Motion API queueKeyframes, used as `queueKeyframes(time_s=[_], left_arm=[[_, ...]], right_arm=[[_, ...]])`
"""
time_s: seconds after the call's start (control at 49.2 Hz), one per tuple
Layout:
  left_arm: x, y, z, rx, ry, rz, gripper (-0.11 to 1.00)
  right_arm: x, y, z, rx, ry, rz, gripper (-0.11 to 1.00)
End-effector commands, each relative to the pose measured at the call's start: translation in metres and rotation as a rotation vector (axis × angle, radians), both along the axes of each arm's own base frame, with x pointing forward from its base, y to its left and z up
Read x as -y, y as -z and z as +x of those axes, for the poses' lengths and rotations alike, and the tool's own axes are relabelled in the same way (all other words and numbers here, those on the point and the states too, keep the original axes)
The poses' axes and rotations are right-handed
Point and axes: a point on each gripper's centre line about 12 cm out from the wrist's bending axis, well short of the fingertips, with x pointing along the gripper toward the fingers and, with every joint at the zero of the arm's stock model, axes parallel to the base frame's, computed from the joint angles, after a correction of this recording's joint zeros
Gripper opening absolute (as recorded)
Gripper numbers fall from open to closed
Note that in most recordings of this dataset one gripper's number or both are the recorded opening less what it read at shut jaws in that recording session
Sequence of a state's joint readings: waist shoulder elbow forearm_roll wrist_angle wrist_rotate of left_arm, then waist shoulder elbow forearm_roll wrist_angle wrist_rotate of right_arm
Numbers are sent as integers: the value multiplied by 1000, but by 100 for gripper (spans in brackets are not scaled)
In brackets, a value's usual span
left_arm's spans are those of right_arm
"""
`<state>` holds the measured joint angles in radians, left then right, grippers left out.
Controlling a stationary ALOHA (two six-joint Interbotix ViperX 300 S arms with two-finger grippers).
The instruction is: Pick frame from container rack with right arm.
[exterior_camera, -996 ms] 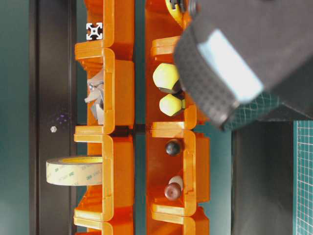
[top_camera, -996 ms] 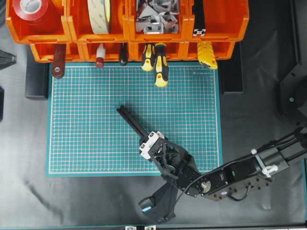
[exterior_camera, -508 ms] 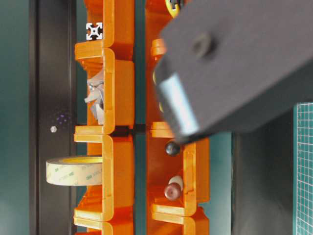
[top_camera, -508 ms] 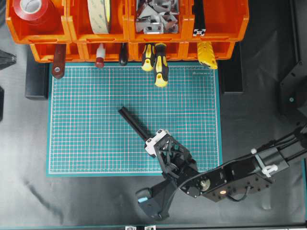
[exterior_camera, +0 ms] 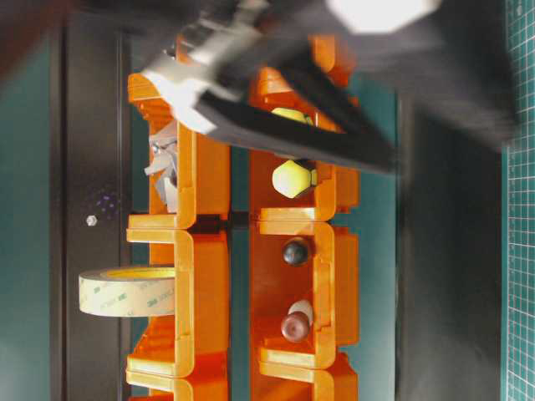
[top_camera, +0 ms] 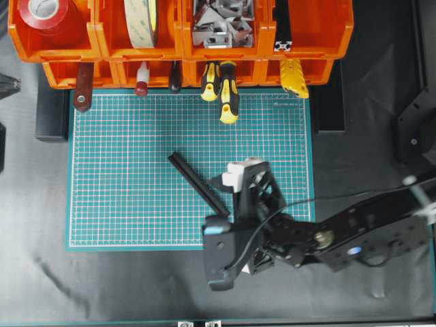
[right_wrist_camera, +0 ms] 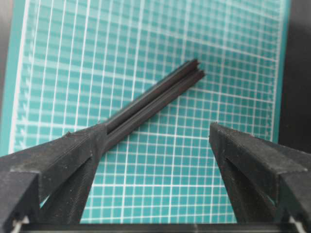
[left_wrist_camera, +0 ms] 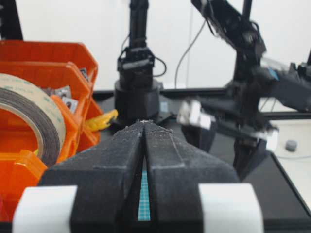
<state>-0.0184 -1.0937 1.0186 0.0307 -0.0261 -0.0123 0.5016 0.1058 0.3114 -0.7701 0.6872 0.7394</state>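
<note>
A long black frame (top_camera: 197, 184) lies flat and diagonal on the green cutting mat (top_camera: 122, 177). My right gripper (top_camera: 240, 178) hangs just right of its lower end, open and empty. In the right wrist view the frame (right_wrist_camera: 150, 99) runs up and right from beside my left finger (right_wrist_camera: 73, 150); the right gripper (right_wrist_camera: 156, 131) holds nothing between its jaws. The orange container rack (top_camera: 180, 49) stands along the far edge, and a second black frame (top_camera: 282, 27) rests in its upper right bin. My left gripper (left_wrist_camera: 145, 124) is shut and empty, near the rack (left_wrist_camera: 29, 63).
Yellow-and-black screwdrivers (top_camera: 228, 95) stick out of the lower bins over the mat's far edge. Tape rolls (top_camera: 141, 20), metal brackets (top_camera: 218, 24) and a yellow tool (top_camera: 294, 76) fill other bins. The blurred right arm blocks the upper table-level view before the rack (exterior_camera: 201, 276).
My right gripper has let go of the frame on the mat, opened, and turned as it rose. The frame stays lying on the mat.
</note>
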Motion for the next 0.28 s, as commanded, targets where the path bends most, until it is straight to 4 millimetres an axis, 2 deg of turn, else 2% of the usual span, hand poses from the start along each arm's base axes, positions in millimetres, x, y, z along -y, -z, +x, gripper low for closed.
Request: queueKeyframes(time_s=[0.0, 0.122, 0.264], left_arm=[[1, -9, 1, 21, 3, 1, 0], [1, -10, 0, 23, 3, 1, 0], [1, -10, 0, 23, 3, 1, 0]], right_arm=[[4, -41, -9, 102, 31, 74, 83], [9, -60, -22, 153, 55, 125, 83], [14, -71, -39, 181, 53, 155, 83]])
